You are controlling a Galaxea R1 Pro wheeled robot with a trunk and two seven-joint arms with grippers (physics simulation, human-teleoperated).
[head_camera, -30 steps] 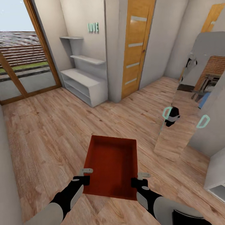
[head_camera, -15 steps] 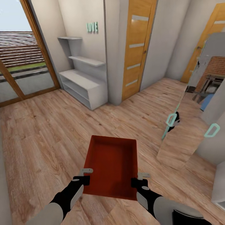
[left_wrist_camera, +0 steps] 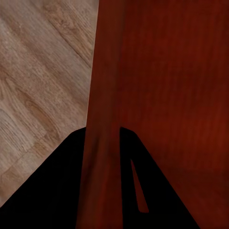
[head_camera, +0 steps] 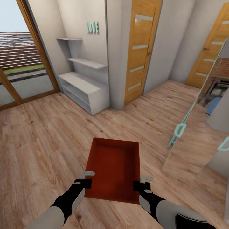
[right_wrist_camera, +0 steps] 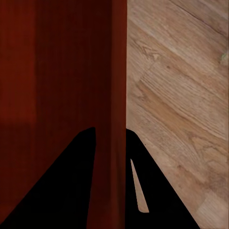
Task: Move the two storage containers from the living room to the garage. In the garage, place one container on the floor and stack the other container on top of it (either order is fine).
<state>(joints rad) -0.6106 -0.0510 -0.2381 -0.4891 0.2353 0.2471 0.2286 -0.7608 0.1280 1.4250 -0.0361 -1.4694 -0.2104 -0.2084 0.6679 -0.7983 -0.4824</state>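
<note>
One orange-red storage container, open-topped and shallow, hangs level above a light wood-plank floor, held between both arms. My left gripper is shut on its left side wall near the close corner. My right gripper is shut on the right side wall opposite. In the left wrist view the red wall runs between the dark fingers of the left gripper. The right wrist view shows the same for the other wall and the right gripper. The garage is out of view.
A white low shelf unit stands against the wall ahead on the left. A wood-framed glass door is at far left. Two wooden doors are ahead. A mirrored panel with teal handles stands to the right.
The whole view has shifted: the shelf slid left and the mirrored panel slid right, so the camera moved. The container and both grippers keep the same place in the picture.
</note>
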